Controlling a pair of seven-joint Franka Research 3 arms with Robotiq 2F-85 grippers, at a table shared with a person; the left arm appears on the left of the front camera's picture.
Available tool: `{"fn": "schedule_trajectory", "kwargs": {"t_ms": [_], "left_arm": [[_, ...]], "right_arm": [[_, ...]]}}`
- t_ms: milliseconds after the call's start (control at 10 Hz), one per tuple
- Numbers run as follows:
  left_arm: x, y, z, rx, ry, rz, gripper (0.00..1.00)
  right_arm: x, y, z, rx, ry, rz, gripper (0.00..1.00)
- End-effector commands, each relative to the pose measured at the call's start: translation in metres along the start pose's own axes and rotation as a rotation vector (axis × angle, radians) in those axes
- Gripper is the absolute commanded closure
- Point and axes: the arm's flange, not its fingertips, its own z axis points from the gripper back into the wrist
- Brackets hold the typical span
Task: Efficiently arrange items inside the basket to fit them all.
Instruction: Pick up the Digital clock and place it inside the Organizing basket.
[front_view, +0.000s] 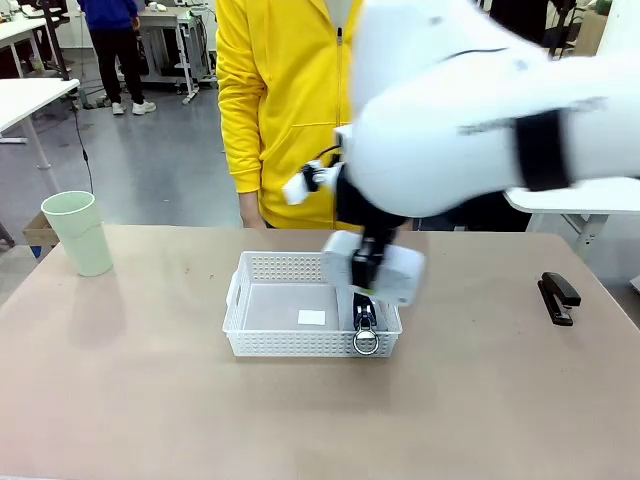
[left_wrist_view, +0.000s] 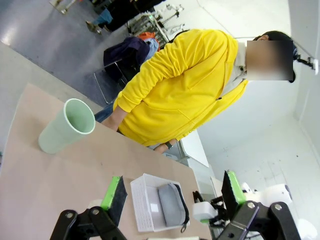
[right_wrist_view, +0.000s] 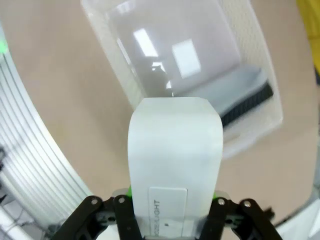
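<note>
One tan table carries everything, and one person in a yellow jacket stands at its far edge. One white right arm reaches across the middle of the front view. Below it, near the table's centre, sits one shallow white perforated plastic basket. Of the four items, only one lies inside it: the grey soft pouch with a black zipper, stretched along the basket's right side, its metal ring against the near wall. The rest of the basket floor is bare. One white rounded rectangular box hangs over the basket's right half, above the pouch. The right claw grips it, both green pads pressed to its sides and the jaws held apart by the box's width. One pale green plastic cup stands upright near the table's far left corner, well apart from the basket. One small black stapler-like object lies by the table's right edge, also well apart. The left claw is spread wide with nothing between its two fingers.
</note>
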Motion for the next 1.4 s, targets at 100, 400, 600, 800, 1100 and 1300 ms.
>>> {"fn": "schedule_trajectory", "kwargs": {"t_ms": [100,400,600,800,1100,1300], "left_arm": [[-0.001,0.000,-0.001,-0.020,-0.017,-0.020,0.00],[-0.001,0.000,-0.001,-0.020,-0.017,-0.020,0.00],[-0.001,0.000,-0.001,-0.020,-0.017,-0.020,0.00],[-0.001,0.000,-0.001,-0.020,-0.017,-0.020,0.00],[-0.001,0.000,-0.001,-0.020,-0.017,-0.020,0.00],[-0.001,0.000,-0.001,-0.020,-0.017,-0.020,0.00]], "right_arm": [[0.067,-0.004,-0.022,-0.045,-0.052,0.005,0.48],[0.091,-0.017,-0.075,0.055,-0.091,-0.026,0.48],[0.095,-0.027,-0.110,0.073,-0.070,0.052,0.48],[0.092,-0.028,-0.117,0.035,-0.039,0.067,0.48],[0.090,-0.030,-0.128,0.043,-0.030,0.114,0.48],[0.090,-0.031,-0.139,0.015,0.002,0.139,0.48]]}}
